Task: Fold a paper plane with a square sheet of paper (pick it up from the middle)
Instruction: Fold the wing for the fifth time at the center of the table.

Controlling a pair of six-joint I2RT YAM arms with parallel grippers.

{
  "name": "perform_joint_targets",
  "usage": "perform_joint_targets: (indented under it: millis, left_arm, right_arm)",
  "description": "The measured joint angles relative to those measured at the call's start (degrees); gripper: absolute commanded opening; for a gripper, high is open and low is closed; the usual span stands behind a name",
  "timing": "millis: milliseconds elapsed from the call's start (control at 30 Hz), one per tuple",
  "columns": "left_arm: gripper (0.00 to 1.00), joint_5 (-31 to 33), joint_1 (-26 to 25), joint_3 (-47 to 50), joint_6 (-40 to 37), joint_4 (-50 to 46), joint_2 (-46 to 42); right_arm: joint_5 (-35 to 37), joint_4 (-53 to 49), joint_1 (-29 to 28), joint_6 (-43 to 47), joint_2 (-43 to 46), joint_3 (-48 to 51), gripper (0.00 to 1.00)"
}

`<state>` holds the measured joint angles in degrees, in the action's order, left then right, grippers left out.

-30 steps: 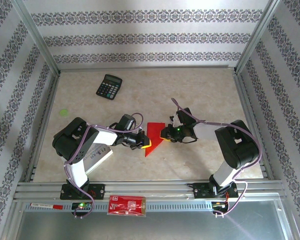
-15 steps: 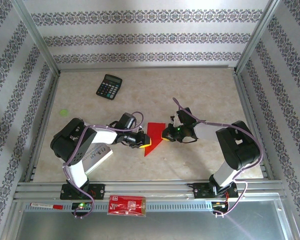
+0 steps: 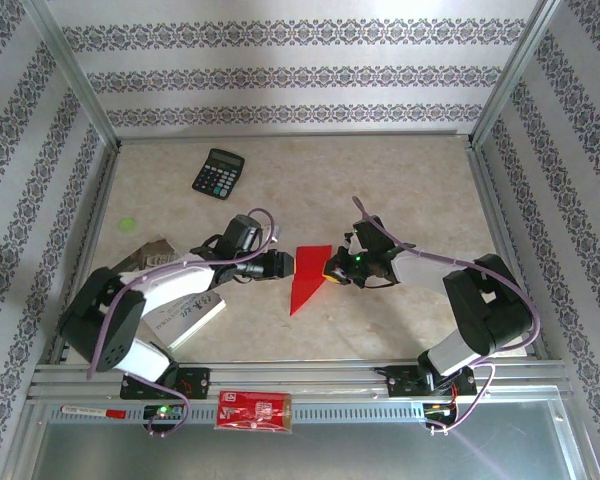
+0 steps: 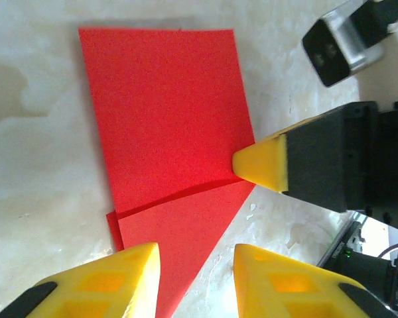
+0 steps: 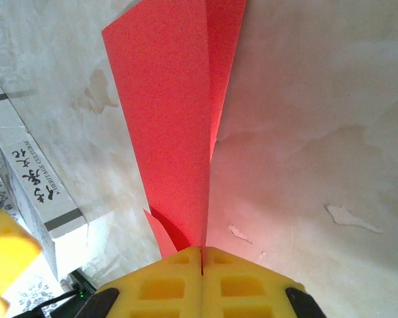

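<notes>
The red square sheet of paper (image 3: 306,277) lies on the table, folded into a pointed wedge with layered flaps (image 4: 166,112). My right gripper (image 3: 330,270) is shut on its right edge, and the paper runs straight out from between the closed yellow fingertips (image 5: 202,255). My left gripper (image 3: 281,265) stands open at the paper's left side. In the left wrist view one of its fingers (image 4: 113,281) is over the paper's narrow end and the other is over bare table. The right gripper's yellow tip (image 4: 262,162) also appears in that view, against the paper's edge.
A black calculator (image 3: 218,173) sits at the back left. A white printed booklet (image 3: 187,312) lies under the left arm, near the paper (image 5: 33,179). A red printed packet (image 3: 253,410) rests on the front rail. Metal frame rails border the table.
My left gripper has opened, let go of the paper, and has moved up. My right gripper has shut on the paper's right edge.
</notes>
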<state>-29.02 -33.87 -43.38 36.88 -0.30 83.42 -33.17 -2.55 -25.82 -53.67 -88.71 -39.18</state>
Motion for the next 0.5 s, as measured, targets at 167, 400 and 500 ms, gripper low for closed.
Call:
perform_joint_targets:
  millis: [167, 400, 500]
  left_arm:
    - [0.45, 7.39, -5.90, 0.09, -5.68, -2.95, -4.31]
    - [0.49, 17.16, -16.41, 0.61, -11.41, -4.04, -3.30]
    - [0.50, 21.20, -19.89, 0.24, -13.81, -4.68, -0.96]
  right_arm:
    - [0.35, -0.87, -0.87, -2.12, 0.17, -0.02, 0.00]
    - [0.28, -1.49, -1.84, -5.20, 0.17, -0.09, 0.00]
    - [0.26, -1.53, -2.10, -6.56, 0.15, -0.09, 0.00]
